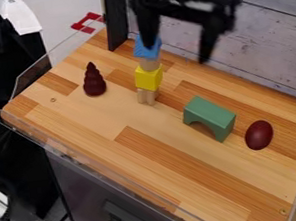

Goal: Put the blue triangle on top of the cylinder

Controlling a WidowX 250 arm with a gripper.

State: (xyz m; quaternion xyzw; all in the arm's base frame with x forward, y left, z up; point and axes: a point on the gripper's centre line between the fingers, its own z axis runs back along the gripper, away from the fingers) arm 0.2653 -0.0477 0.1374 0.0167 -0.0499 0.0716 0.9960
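The gripper [177,54] hangs over the back of the table, open, its two fingers wide apart. Its left fingertip overlaps the upper part of the blue triangle [147,50] in this view; whether they touch I cannot tell. The blue triangle sits at the top of a small tower, on the light wooden cylinder [149,64]. Under the cylinder is a yellow block [148,78], which stands on light wooden pieces [147,96]. The right finger is to the right of the tower, with nothing against it.
A dark red cone-like piece [94,80] stands left of the tower. To the right are a green arch block [209,117] and a dark red egg-shaped piece [259,135]. Clear low walls edge the wooden table [115,151]; a whitish plank wall [264,44] rises behind.
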